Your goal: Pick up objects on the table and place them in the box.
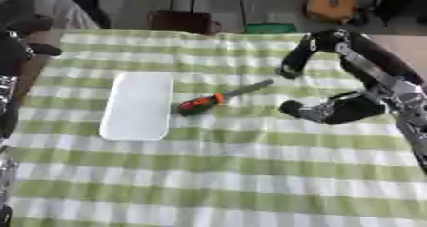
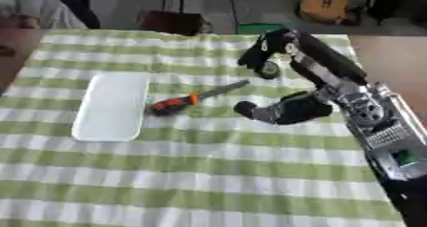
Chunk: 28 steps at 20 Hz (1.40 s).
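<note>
Right hand (image 2: 279,71), fingers spread and holding nothing, hovers beside the file (image 2: 188,99), apparently poised to grasp it; tray (image 2: 108,106) alongside.

Head stereo pair, looking obliquely down.
Both eyes share the green-and-white checked tablecloth (image 1: 217,173); the right view is offset slightly sideways.

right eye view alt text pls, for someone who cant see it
A file with an orange and black handle lies on a green checked tablecloth beside a flat white tray. The robot's right hand hovers just right of it, holding nothing.
</note>
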Motion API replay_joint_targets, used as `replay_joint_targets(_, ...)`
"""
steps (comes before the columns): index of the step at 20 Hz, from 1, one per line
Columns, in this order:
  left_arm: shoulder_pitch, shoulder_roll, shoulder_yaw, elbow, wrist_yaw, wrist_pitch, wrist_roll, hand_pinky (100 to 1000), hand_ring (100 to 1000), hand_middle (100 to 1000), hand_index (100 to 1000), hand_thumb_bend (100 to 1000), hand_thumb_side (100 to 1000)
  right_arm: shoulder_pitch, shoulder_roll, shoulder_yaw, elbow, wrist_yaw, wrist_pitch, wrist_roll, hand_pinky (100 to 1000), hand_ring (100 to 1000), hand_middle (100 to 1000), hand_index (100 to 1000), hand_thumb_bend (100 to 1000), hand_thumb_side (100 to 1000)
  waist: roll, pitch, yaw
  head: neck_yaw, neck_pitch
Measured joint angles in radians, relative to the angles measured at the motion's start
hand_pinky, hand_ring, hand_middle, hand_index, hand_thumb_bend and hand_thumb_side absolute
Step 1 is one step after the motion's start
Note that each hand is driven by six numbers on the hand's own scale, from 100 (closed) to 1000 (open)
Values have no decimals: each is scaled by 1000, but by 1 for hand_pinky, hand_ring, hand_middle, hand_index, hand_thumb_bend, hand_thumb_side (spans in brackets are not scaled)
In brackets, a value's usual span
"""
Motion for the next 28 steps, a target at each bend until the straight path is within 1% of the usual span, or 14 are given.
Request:
replay_joint_targets(7, 0, 0, 0, 0, 0, 0, 0, 625, 792, 864, 843, 615, 761, 0, 0, 0, 0, 0, 0, 0, 692, 569, 564, 707, 548, 290, -1, 2, 1, -16, 0)
replay_joint_targets(21, 0, 0, 0, 0, 0, 0, 0, 625, 792, 864, 843, 617, 760, -5, 0, -1, 0, 0, 0, -1, 699, 577, 570, 712, 545, 293, 0, 2, 2, -21, 0)
replay_joint_targets(25, 0, 0, -3, 0, 0, 0, -1, 625, 792, 863, 843, 616, 760, -42, -33, 1, 0, 0, 2, 5, 705, 581, 574, 714, 541, 291, -7, 1, 10, -22, 0)
replay_joint_targets(28, 0, 0, -7, 0, 0, -1, -5, 625, 792, 863, 843, 616, 761, -82, -70, 12, 8, -14, 11, 29, 705, 581, 573, 713, 539, 288, -10, 1, 21, -27, 0)
